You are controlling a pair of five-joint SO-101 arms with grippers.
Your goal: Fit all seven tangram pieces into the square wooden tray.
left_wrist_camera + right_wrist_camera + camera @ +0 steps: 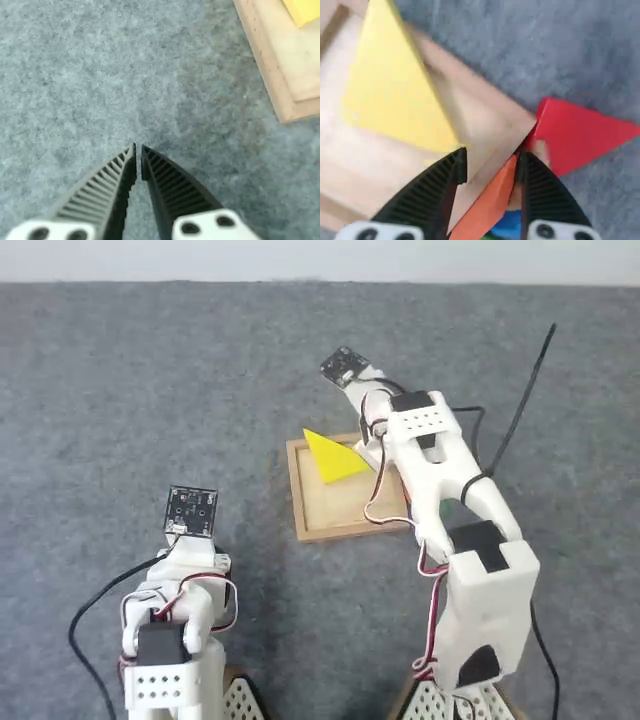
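One yellow triangle — tip toward the tray far-left corner.

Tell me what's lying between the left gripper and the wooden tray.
Nothing but bare grey carpet separates the left gripper from the wooden tray, as the left wrist view shows.

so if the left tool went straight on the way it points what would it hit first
Most likely just the grey carpet. The left tool aims at a bare patch of it, and the wooden tray lies off to the side of that line.
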